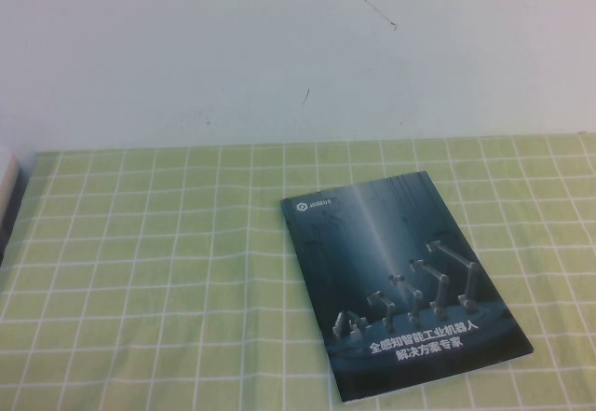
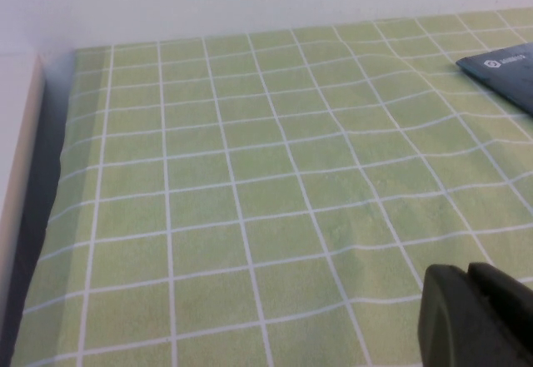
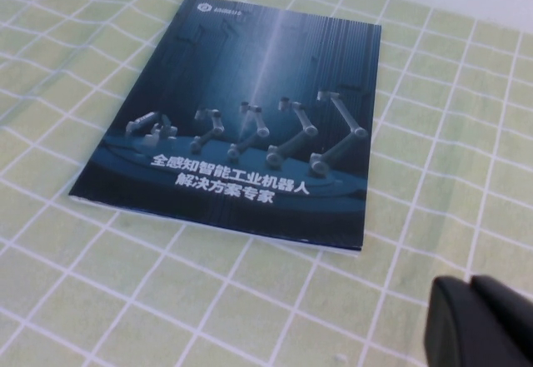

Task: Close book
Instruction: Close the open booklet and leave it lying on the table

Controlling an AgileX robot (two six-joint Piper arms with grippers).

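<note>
Apparently the book [image 1: 402,280] already lies closed, cover up, right of centre on the checked cloth [image 1: 140,243]. A needless push could slide it or ruck the cloth. Open room spreads leftward to the cloth's edge. The left gripper [image 2: 479,317] hovers well apart from the book, the right gripper [image 3: 487,321] near one corner; I cannot tell either's state.

Book [image 1: 400,280] on tablecloth [image 1: 140,271], right of centre
</note>
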